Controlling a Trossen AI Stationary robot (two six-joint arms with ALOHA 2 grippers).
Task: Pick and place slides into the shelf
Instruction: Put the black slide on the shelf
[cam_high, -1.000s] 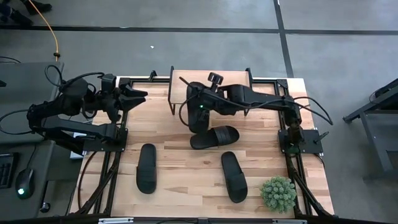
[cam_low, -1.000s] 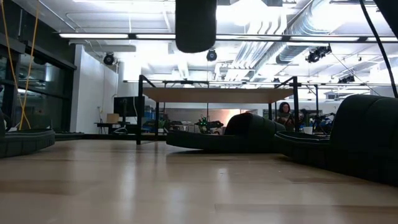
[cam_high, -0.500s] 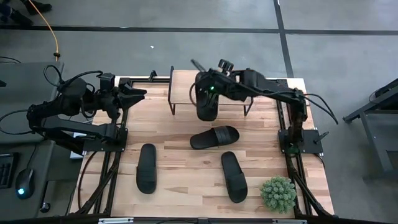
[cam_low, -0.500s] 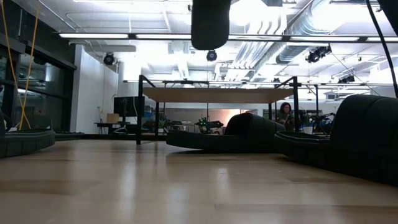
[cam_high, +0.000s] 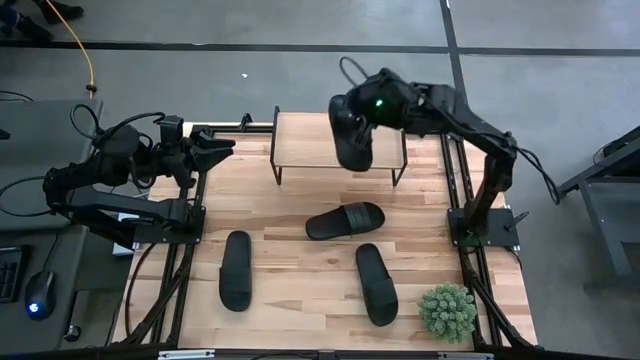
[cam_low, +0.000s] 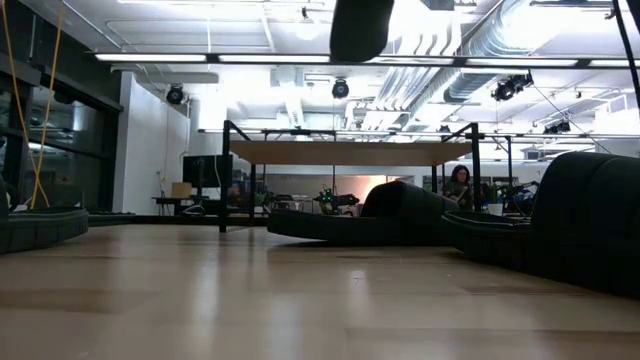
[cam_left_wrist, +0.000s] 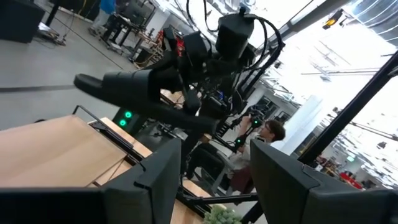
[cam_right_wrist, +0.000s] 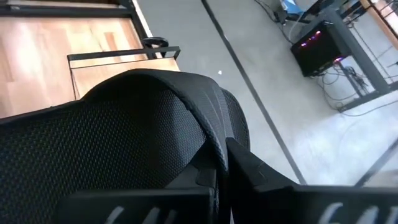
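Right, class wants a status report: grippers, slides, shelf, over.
Right gripper shut on a slide, above the shelf. Left gripper open, parked at the table's left edge. Three slides on the table; shelf top bare.

No legible text, label, brand, number or sign anywhere in view.

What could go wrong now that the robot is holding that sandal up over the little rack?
The right gripper holds one slide in the air above the shelf, near its middle. If released while tilted or too far over, it could slip off the edge. The shelf is light on thin legs, so a hard set-down might nudge it. Three more slides lie on the table, and the top looks small for all of them. The left gripper waits at the table's left.
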